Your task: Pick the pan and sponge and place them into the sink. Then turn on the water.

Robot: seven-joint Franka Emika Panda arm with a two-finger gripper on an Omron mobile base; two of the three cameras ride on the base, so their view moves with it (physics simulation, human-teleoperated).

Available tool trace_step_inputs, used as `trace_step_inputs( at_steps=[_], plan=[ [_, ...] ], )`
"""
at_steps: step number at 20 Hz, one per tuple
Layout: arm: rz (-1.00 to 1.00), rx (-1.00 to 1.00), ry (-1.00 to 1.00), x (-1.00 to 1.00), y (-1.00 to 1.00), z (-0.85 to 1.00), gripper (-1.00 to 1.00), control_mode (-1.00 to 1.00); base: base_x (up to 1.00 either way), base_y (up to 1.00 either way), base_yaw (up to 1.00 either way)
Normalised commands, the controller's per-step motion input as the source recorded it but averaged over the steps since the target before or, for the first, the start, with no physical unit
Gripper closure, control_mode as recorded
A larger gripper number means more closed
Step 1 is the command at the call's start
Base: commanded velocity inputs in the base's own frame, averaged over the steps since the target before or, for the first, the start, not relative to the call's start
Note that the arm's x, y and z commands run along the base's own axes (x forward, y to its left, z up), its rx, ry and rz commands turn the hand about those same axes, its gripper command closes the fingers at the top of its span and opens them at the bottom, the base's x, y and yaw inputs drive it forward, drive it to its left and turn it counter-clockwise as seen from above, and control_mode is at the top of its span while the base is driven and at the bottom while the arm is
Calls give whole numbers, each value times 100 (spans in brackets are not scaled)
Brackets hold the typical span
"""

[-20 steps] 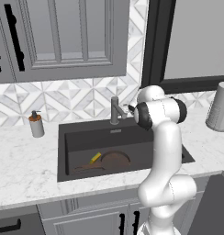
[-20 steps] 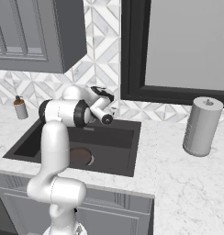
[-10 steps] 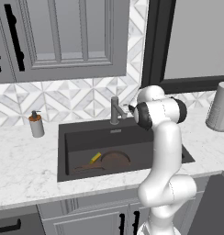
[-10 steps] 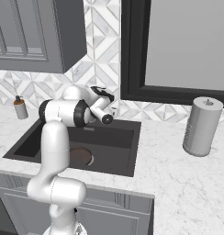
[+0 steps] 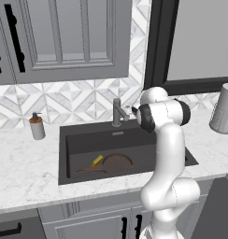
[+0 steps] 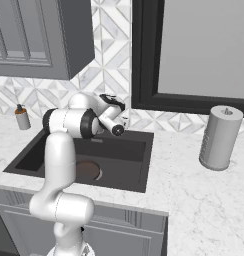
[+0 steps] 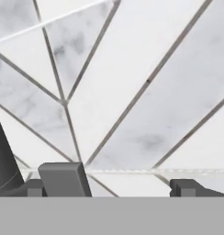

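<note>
Two fingertips (image 7: 63, 179) standing far apart at the bottom of the hand view, jaws spread wide with a grey block, likely part of the faucet, between them in front of the marbled backsplash tile (image 7: 132, 92). Gripper (image 5: 131, 112) held level behind the sink (image 5: 69, 154), just beside the grey faucet (image 5: 117, 112), pointed at the wall. Cannot tell whether a finger touches the faucet; a dark shape at the hand view's left edge sits close by the left fingertip. Nothing gripped.

Down in the black basin: pan (image 5: 117, 162) lying flat on the bottom toward the front wall, handle stretched out to the left. Sponge (image 5: 97, 160) resting at the pan's left rim, yellow face showing, touching or nearly touching it. From the right base view, part of the pan (image 6: 86, 170) seen past the arm, gripper (image 6: 116, 117) raised above the sink's back edge (image 6: 139, 136).

On the counter: soap dispenser (image 5: 37, 127) left of the sink, paper towel roll (image 6: 220, 138) well off to the right.
</note>
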Motion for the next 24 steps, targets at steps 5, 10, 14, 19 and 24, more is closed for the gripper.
trace_step_inputs(
  at_steps=[5,10,14,19,24],
  plan=[
    [0,1,0,0,-44,0,-100,-100,0,0,0],
    [-1,2,0,0,-63,1,-100,-100,0,0,0],
    [-1,5,0,0,-76,0,-100,-100,0,0,0],
    [-2,6,0,5,-82,0,-100,-100,0,0,0],
    [0,6,0,5,-90,0,-100,-100,0,0,0]
  ],
)
